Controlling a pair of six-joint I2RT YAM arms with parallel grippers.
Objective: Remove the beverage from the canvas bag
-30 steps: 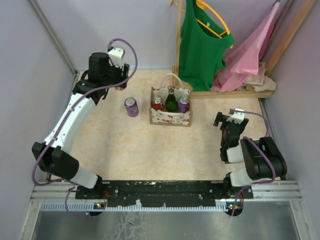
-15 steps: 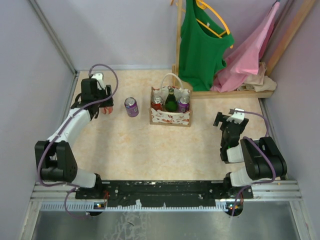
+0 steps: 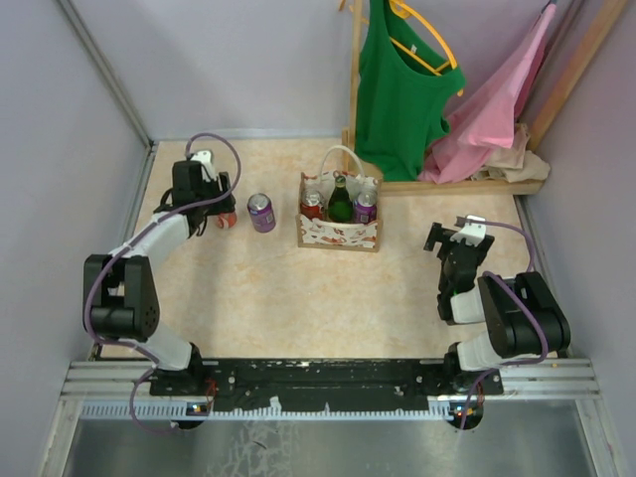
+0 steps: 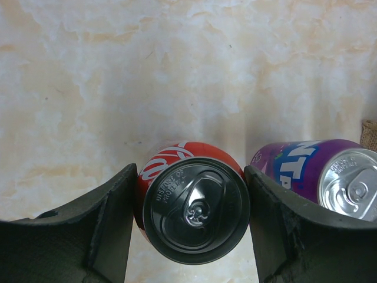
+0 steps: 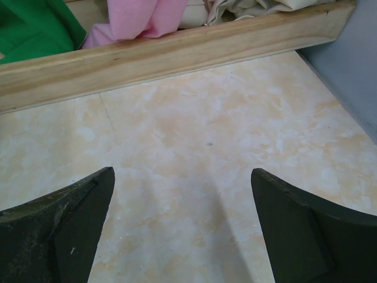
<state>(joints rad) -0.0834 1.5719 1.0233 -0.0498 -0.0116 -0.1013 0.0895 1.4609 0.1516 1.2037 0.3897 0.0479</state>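
Black-fingered, the right gripper (image 5: 182, 200) stands spread and empty over the marbled table (image 3: 298, 298). Farther out, the left gripper (image 4: 189, 174) is clenched on a red can (image 4: 194, 203), just beside a purple can (image 3: 260, 212). Beyond, the canvas bag (image 3: 339, 236) holds a green bottle (image 3: 341, 202) between two cans.

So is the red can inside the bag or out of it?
Out. The red can is clamped in the left gripper, beside the purple can and well apart from the canvas bag.
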